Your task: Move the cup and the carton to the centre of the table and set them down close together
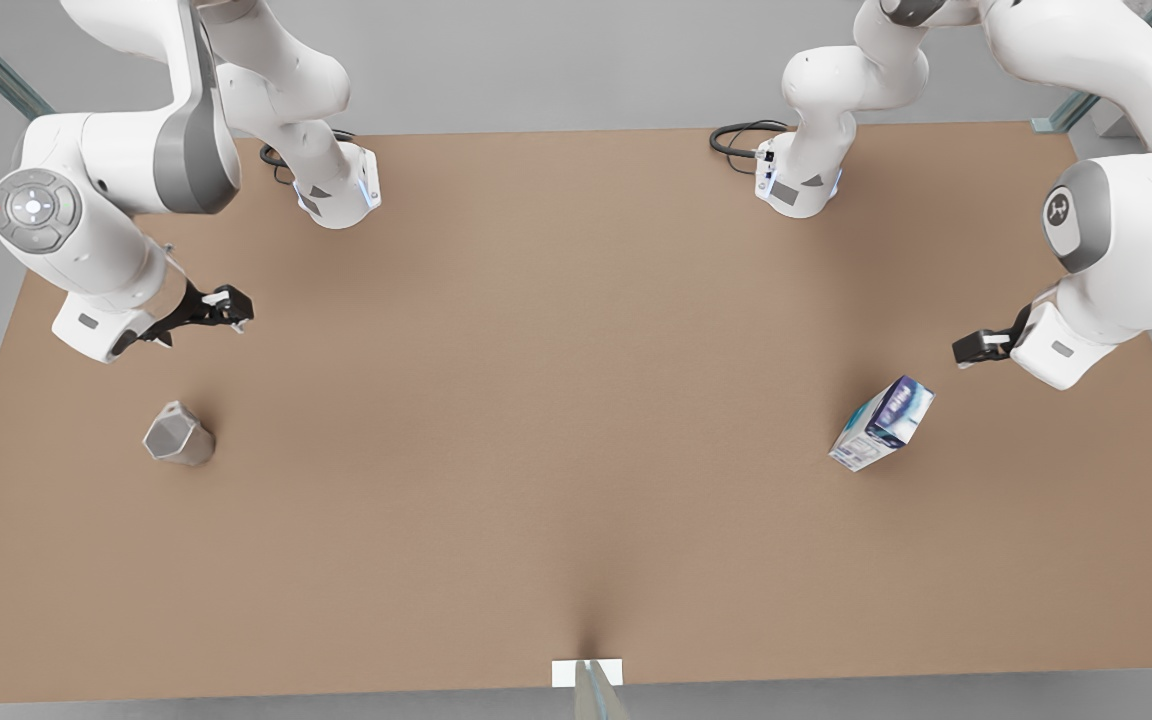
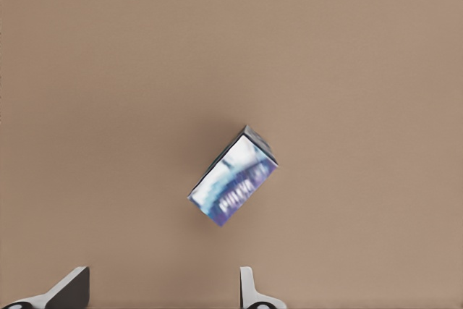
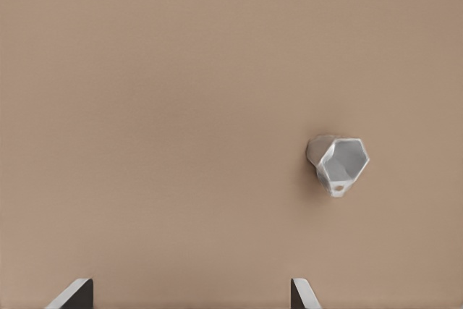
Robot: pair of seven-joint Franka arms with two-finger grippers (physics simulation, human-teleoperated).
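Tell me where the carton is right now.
The carton stands on the table at the front view's right, just below the open left gripper, far from the cup.

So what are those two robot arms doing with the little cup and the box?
Nothing is picked up yet. The left tool hangs open above the carton on the front view's right. The right tool hangs open near the cup on the front view's left. Both things sit far apart on the table, whose middle is bare.

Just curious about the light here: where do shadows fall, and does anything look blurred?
Front view: soft shadows beside the cup and carton, none hard. Left wrist view: the carton's print is smeared, unreadable. Right wrist view: a faint shadow hugs the cup.
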